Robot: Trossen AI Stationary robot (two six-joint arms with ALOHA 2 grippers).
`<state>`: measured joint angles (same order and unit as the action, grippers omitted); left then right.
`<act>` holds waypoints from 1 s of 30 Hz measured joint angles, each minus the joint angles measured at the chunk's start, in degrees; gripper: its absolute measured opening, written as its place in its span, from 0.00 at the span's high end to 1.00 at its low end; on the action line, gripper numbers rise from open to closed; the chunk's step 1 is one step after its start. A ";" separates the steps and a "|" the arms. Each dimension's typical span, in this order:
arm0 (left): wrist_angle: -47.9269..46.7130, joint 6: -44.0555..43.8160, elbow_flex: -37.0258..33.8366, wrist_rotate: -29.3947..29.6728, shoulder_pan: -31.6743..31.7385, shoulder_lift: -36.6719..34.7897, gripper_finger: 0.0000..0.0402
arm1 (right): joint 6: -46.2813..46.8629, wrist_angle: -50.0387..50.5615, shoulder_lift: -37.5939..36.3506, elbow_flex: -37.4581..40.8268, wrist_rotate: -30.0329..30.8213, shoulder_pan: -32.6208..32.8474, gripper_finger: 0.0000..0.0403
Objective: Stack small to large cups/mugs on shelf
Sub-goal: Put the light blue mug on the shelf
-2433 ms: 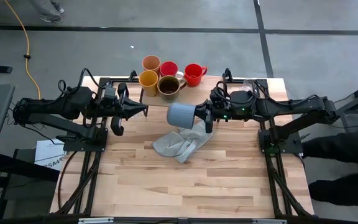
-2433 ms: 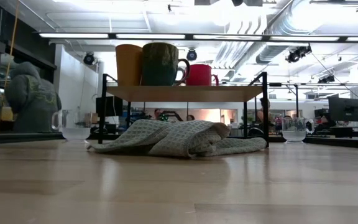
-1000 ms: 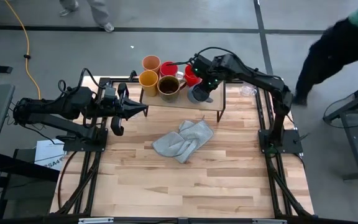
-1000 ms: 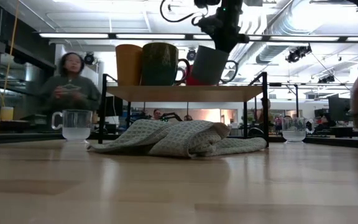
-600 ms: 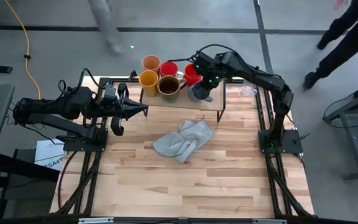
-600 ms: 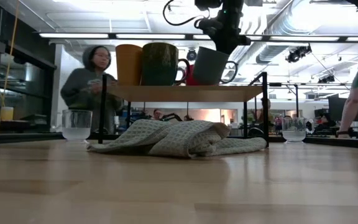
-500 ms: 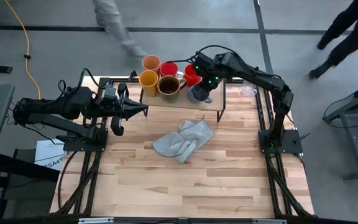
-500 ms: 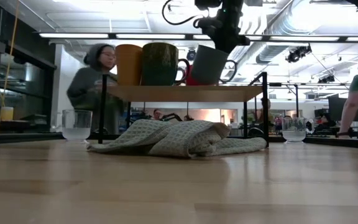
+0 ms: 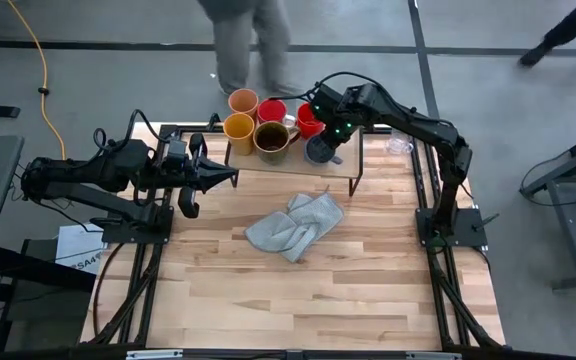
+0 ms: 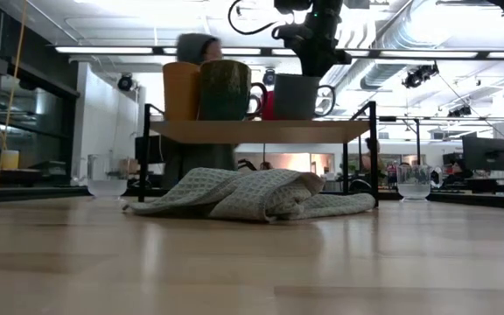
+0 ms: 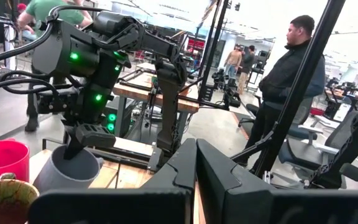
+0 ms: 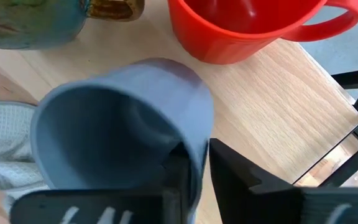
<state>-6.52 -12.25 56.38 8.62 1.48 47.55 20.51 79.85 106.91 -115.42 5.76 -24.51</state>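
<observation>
The right gripper (image 9: 328, 140) is reaching over the shelf (image 9: 340, 168) and opening around the rim of the grey-blue mug (image 12: 123, 130), one finger inside the wall and one outside. The mug is sitting upright on the shelf's right part, just beside a glossy red mug (image 12: 241, 25) and the brown mug (image 9: 271, 138). The shelf is a pale wood-grain board on thin black legs. A rumpled grey waffle-weave cloth (image 9: 293, 225) is lying on the table nearer the camera. The left gripper (image 9: 230, 178) is resting left of the shelf, fingers together.
</observation>
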 joint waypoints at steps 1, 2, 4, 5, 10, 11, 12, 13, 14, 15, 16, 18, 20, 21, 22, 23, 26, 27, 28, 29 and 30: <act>0.00 0.00 0.02 0.00 0.00 0.00 1.00 | 0.00 -0.01 0.00 0.00 -0.01 0.00 0.87; 0.00 0.00 0.02 0.00 -0.02 0.00 1.00 | 0.00 -0.02 0.00 0.00 0.00 0.00 0.86; 0.00 0.00 0.00 0.00 0.00 0.00 1.00 | 0.00 -0.11 0.00 0.01 0.00 0.00 0.84; 0.00 0.00 0.02 0.00 -0.01 0.00 1.00 | 0.00 -0.33 0.00 0.02 0.01 0.00 0.84; 0.00 0.00 0.02 0.00 0.00 0.00 1.00 | 0.32 -2.14 0.00 0.04 0.05 0.00 0.83; 0.00 0.00 0.00 0.00 -0.02 0.00 1.00 | 0.42 -2.70 0.00 0.04 0.05 0.00 0.83; 0.00 0.00 0.00 0.00 -0.02 0.00 1.00 | 0.42 -3.24 0.00 0.04 0.05 0.00 0.83; 0.00 0.00 0.02 0.00 -0.02 0.00 1.00 | 0.43 -3.85 0.00 0.04 0.05 0.02 0.83; 0.00 0.00 0.02 0.00 -0.01 0.00 1.00 | 0.51 -4.34 0.00 0.04 0.05 0.02 0.83; 0.00 0.00 0.01 0.00 -0.02 0.00 1.00 | 0.92 -4.69 0.00 0.04 0.05 0.02 0.83; 0.00 0.00 0.01 0.00 -0.02 0.00 1.00 | 1.45 -4.94 0.00 0.04 0.05 0.02 0.83; 0.00 0.00 0.00 0.00 -0.02 0.00 1.00 | 1.49 -5.30 0.00 0.04 0.23 0.02 0.80; 0.00 0.00 0.02 0.00 -0.02 0.00 1.00 | 1.51 -5.61 0.00 0.04 1.21 0.02 0.76; 0.00 0.00 0.02 0.00 -0.01 0.00 1.00 | 1.51 -5.78 0.00 0.04 1.80 0.02 0.74; 0.00 0.00 0.01 0.00 -0.01 0.00 1.00 | 1.53 -5.94 0.00 0.04 2.65 0.02 0.71; 0.00 0.00 0.02 0.00 -0.01 0.00 1.00 | 1.51 -6.04 0.00 0.04 3.33 0.02 0.69; 0.00 0.00 0.02 0.00 -0.01 0.00 1.00 | 1.07 -6.81 0.00 0.04 5.14 0.02 0.61; 0.00 0.00 0.02 0.00 -0.01 0.00 1.00 | 0.31 -7.10 0.00 0.04 5.29 0.02 0.60; 0.00 0.00 0.01 0.00 -0.01 0.00 1.00 | -0.24 -7.47 0.00 0.04 5.34 0.02 0.58; 0.00 0.00 0.02 0.00 0.00 0.00 1.00 | -1.39 -7.73 -0.07 0.03 5.20 0.02 0.57; -0.01 0.00 0.02 0.00 -0.01 0.00 1.00 | -2.51 -7.62 -0.19 -0.23 5.00 0.04 0.57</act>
<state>-6.53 -12.25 56.40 8.62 1.47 47.55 18.00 72.23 106.72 -115.64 10.75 -24.48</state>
